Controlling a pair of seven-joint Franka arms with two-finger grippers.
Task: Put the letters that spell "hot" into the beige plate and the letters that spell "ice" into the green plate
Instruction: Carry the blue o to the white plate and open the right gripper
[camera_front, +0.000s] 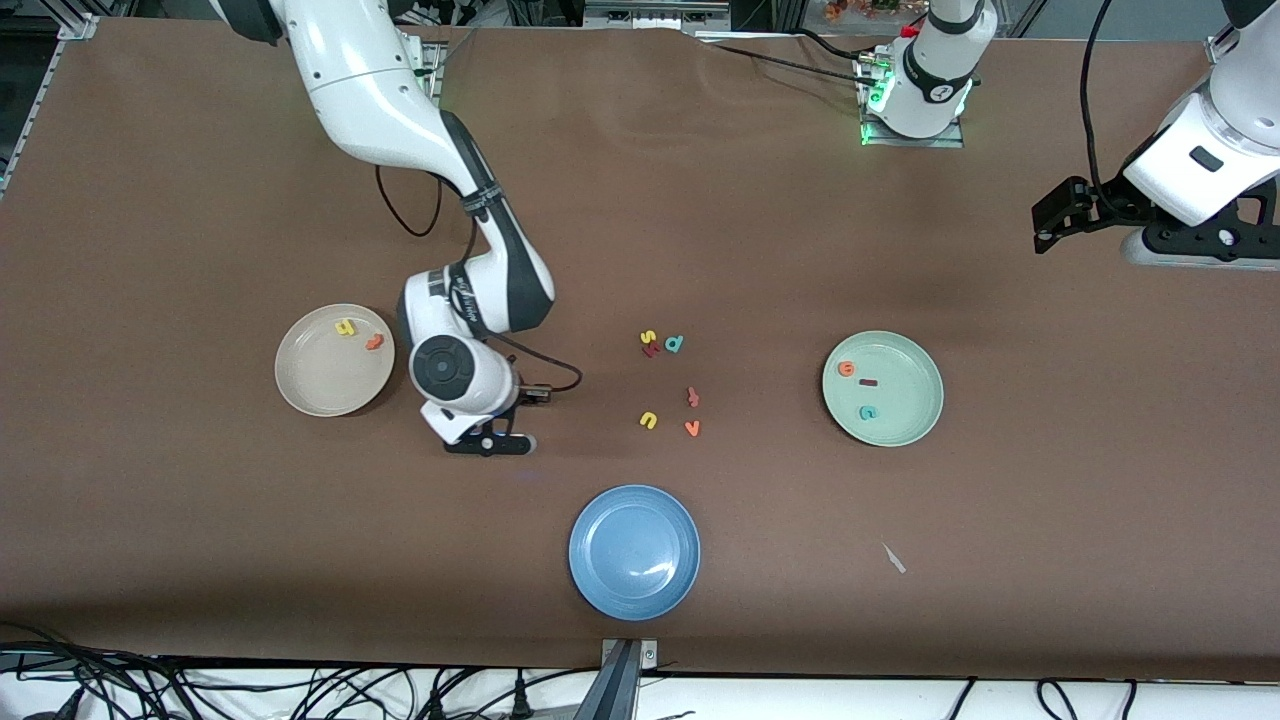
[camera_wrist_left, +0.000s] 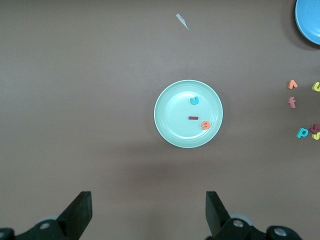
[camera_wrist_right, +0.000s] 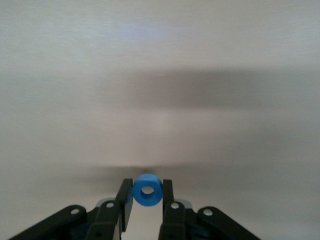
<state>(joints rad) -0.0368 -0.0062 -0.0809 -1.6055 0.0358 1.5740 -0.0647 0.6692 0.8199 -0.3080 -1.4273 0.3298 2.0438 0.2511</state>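
Holding the blue o pinched between its two fingers, the right gripper hangs low over bare table just beside the beige plate, toward the blue plate from it. The wrist view shows the foam ring held flat between the pads, with only plain tabletop beneath it.

In the beige plate already lie the yellow h and the orange t, near each other at the side of the plate farther from the front camera. The green plate, toward the left arm's end of the table, carries all three of its letters: the orange e, the dark red i and the teal c. So "ice" looks finished and "hot" lacks only this ring.

By my reading, the step in hand is carrying the last letter to its plate. The next move calls for shifting the gripper over the beige plate's bare middle, clear of the two letters there, lowering it and letting go gently, since so light a piece may cling to a pad.

Between the plates the leftover letters sit untouched. The left gripper waits with its fingers spread wide, raised above its own end of the table.
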